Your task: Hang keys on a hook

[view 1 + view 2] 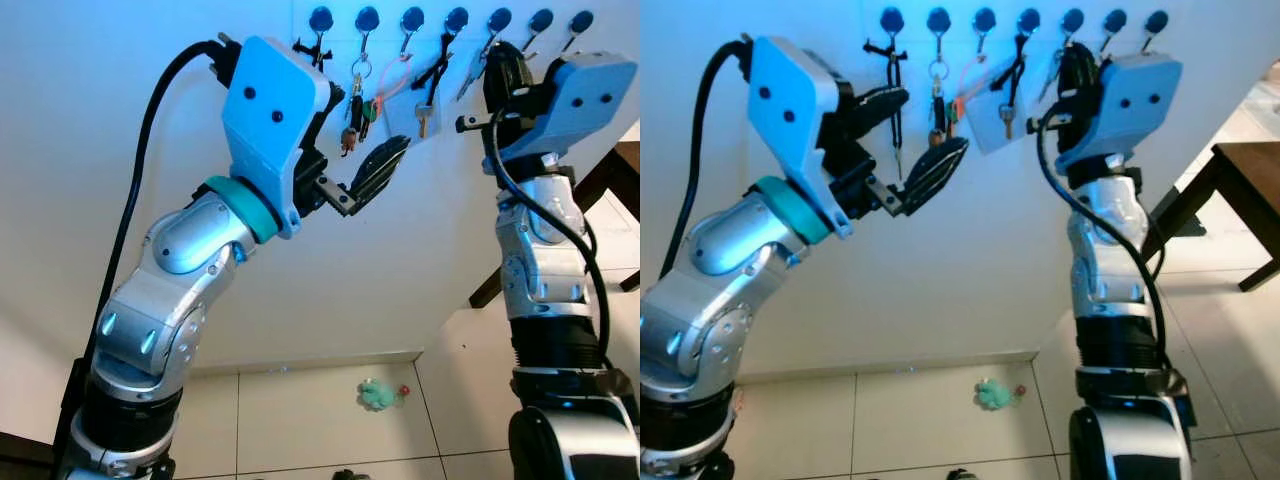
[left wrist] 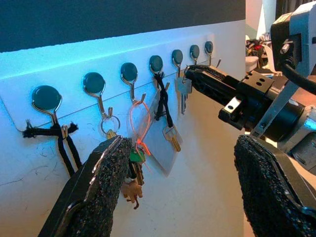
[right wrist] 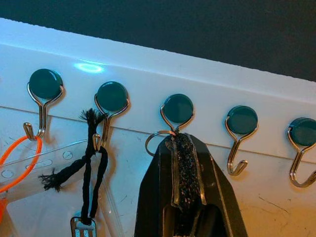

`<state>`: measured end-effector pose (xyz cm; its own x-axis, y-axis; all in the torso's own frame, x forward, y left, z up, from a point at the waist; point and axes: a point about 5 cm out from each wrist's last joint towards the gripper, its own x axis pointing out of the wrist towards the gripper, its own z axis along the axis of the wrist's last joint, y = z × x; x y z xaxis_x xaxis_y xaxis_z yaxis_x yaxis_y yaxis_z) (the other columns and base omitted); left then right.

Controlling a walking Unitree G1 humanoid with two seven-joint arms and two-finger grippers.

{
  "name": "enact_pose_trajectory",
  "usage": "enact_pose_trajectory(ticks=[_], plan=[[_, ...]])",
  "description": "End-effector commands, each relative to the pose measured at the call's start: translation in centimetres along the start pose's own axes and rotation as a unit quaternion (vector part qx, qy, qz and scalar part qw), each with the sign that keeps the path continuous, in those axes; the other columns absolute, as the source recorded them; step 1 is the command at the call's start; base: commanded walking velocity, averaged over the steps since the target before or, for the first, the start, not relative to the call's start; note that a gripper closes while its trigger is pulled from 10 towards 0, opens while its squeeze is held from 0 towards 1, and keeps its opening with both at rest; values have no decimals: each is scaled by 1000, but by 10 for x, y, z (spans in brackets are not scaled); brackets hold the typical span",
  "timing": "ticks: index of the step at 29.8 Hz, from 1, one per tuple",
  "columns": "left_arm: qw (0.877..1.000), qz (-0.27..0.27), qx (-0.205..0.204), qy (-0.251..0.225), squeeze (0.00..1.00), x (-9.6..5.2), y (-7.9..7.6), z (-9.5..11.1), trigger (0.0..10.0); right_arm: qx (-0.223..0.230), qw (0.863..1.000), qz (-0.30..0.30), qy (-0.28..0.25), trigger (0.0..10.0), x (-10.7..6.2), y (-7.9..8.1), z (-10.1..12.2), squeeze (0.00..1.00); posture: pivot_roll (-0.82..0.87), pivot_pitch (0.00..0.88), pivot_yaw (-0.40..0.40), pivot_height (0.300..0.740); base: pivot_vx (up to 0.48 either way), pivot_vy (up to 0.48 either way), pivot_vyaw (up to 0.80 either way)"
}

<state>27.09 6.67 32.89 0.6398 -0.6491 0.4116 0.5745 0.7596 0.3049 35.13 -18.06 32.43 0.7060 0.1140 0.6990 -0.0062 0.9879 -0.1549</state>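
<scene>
A white wall strip carries a row of teal-capped hooks (image 3: 178, 109). My right gripper (image 3: 178, 140) is raised to the fifth hook (image 1: 499, 20), shut on a silver key ring (image 3: 153, 141) that lies against the hook's curl. I cannot tell whether the ring sits on the hook. Its silver key (image 2: 182, 90) hangs just below the fingertips. My left gripper (image 1: 910, 135) is held up open and holding nothing in front of the second and third hooks. Other hooks hold a black cord (image 1: 320, 50), a bunch of keys (image 1: 356, 100), an orange loop with a clear tag (image 1: 395, 80) and a corded key (image 1: 424, 112).
The two hooks (image 1: 560, 20) at the right end of the row are bare. A small green toy (image 1: 378, 396) lies on the tiled floor by the wall. A dark wooden table (image 1: 1240, 170) stands to the right.
</scene>
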Motion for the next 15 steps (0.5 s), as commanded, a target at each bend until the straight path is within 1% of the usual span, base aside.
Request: enact_pose_trajectory(ticks=[1,11,15], plan=[[1000,-7,-2,-7,0,1,-1,2,10000,-7,1000,-17,-9,10000,-2,-8,3,0,-104,133,49,740,0,0,0],[1000,-6,-2,-7,0,0,-2,2,10000,-3,1000,-1,-7,10000,-4,-3,2,0,-104,135,48,740,0,0,0],[1000,-6,-3,-7,0,0,-2,2,10000,1,1000,5,-6,10000,-8,0,2,0,-107,140,48,740,0,0,0]])
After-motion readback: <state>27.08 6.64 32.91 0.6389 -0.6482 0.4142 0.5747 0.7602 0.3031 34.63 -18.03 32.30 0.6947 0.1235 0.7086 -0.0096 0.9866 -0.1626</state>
